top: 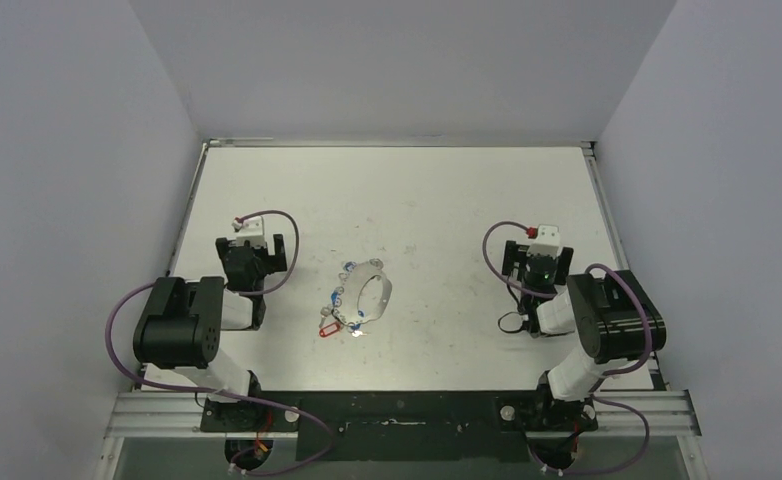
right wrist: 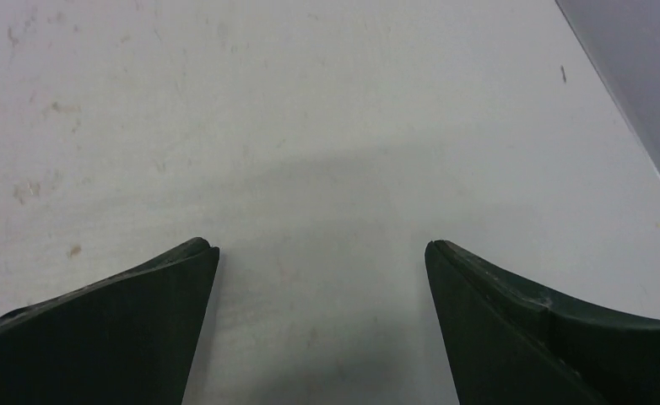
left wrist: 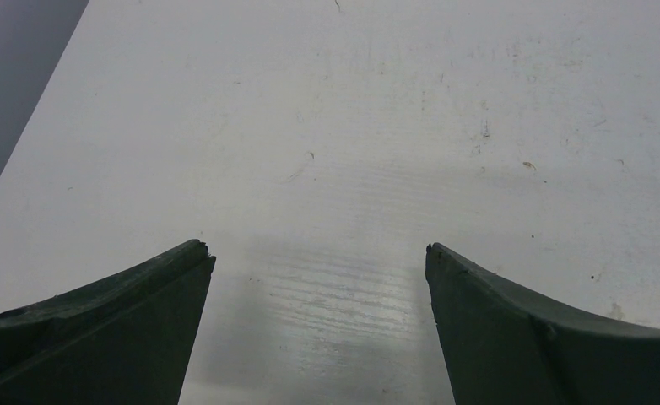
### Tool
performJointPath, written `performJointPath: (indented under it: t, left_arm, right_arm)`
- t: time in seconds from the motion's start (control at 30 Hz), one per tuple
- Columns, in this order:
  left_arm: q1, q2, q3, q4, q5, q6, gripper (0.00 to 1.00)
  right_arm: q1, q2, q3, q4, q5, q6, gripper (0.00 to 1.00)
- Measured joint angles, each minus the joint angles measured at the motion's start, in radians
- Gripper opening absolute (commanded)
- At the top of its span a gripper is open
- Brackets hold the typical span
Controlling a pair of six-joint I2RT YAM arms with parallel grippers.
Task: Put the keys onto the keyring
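Both of your grippers stand wide open with nothing in them: the left gripper [left wrist: 318,253] and the right gripper [right wrist: 321,249] each show only bare table [top: 447,200] between their fingers. The keyring [top: 390,292] lies flat near the middle of the table, between the two arms and somewhat closer to the left one. The keys [top: 329,327] cluster along its left side, with the red tag nearest you and a light blue tag [top: 339,296] just beyond it. They are too small here to tell whether any of them touches the hoop. Expect everything to be light, hard and slick. The thin hoop will likely skate across the table if you nudge it, and it offers little height to pinch. I would take a key by its plastic tag, which looks thicker and less slippery than the metal. Pin the hoop across its pale band, away from the clip.
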Motion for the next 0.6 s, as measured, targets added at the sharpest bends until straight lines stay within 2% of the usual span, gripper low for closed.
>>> performJointPath:
  t: [0.1,0.2,0.6]
  left_arm:
    - [0.000,0.000,0.000,-0.008,-0.002,-0.001,0.97]
    - [0.000,0.000,0.000,-0.011,-0.002,-0.002,0.97]
    - [0.000,0.000,0.000,-0.016,-0.002,-0.003,0.97]
  right_arm:
    - [0.000,-0.001,0.121,-0.109,-0.013,-0.005,1.00]
    - [0.001,-0.001,0.202,-0.140,-0.026,-0.005,1.00]
    - [0.002,-0.001,0.207,-0.222,-0.038,-0.008,1.00]
